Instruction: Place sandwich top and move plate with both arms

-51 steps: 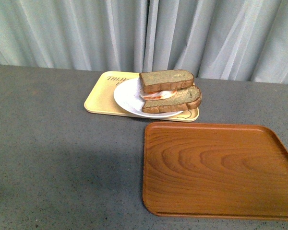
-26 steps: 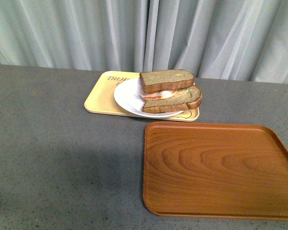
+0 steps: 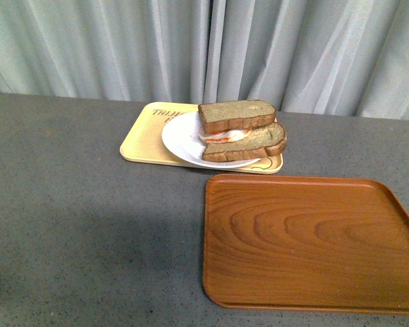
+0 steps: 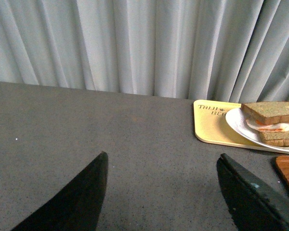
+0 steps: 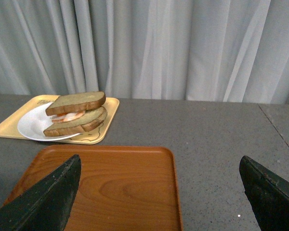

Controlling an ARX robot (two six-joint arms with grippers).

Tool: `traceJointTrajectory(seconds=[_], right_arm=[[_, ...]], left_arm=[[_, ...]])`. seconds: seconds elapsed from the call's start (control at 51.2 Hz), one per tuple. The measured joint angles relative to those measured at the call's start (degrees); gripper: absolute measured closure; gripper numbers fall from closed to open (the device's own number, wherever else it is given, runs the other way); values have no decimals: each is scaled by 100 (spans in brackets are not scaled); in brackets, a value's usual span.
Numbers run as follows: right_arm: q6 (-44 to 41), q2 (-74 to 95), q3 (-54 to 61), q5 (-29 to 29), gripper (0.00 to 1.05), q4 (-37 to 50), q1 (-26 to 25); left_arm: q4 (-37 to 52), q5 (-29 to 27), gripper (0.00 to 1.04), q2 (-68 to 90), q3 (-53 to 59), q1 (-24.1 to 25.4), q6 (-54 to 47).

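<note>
The sandwich top (image 3: 236, 114), a grey-green slice with brown crust, lies on a pink and white filling over a tanner bottom slice (image 3: 249, 143). The stack sits on the white plate (image 3: 179, 138). The sandwich top also shows in the left wrist view (image 4: 272, 111) and the right wrist view (image 5: 76, 102), as does the plate (image 4: 236, 121) (image 5: 32, 126). Neither arm shows in the front view. My left gripper (image 4: 161, 161) is open and empty over bare table, well short of the plate. My right gripper (image 5: 160, 166) is open and empty over the wooden tray's near edge.
The plate rests on a pale yellow tray (image 3: 142, 139) at the back of the grey table. A brown wooden tray (image 3: 307, 242) lies in front of it to the right, also seen in the right wrist view (image 5: 106, 185). Grey curtains hang behind the table.
</note>
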State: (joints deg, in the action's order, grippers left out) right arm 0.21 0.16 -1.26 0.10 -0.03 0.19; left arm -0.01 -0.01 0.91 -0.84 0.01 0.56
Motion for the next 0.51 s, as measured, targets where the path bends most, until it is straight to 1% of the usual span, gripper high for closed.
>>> traceJointTrajectory(seconds=[0.039, 0.156, 0.234, 0.507], right_arm=[[0, 0, 0, -2, 9, 0, 0], [0, 0, 0, -2, 9, 0, 0], [0, 0, 0, -2, 9, 0, 0], [0, 0, 0, -2, 9, 0, 0]], left_arm=[[0, 0, 24, 0, 0, 0, 2], [0, 0, 7, 0, 0, 0, -7], [0, 0, 10, 0, 0, 0, -9], [0, 0, 9, 0, 0, 0, -11]])
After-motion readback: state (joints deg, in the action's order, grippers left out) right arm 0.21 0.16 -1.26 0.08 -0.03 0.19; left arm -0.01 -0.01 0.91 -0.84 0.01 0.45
